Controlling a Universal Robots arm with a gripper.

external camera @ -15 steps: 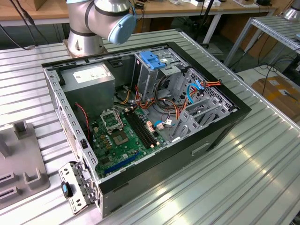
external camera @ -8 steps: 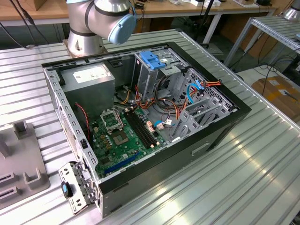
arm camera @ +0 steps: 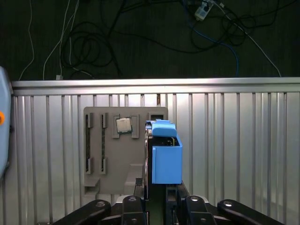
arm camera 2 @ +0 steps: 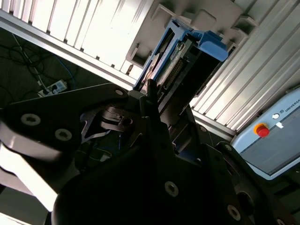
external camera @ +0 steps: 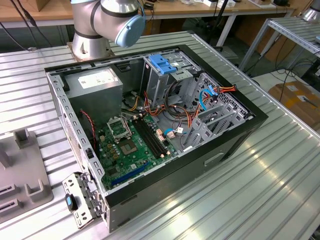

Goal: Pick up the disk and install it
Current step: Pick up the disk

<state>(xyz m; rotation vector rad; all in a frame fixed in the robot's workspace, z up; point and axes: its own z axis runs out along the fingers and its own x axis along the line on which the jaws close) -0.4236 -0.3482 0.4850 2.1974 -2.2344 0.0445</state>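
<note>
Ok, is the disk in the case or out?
Out. In both wrist views the gripper holds the disk on edge in its blue carrier, over the grey tray, not in the case.

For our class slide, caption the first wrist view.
Gripper clamped on the blue-framed disk by a grey fixture on the ribbed table.

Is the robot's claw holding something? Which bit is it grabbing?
Yes, it seems so: the gripper pinches the disk, which sits in its blue carrier, by the end nearest the wrist, squeezing its two flat sides.
</note>
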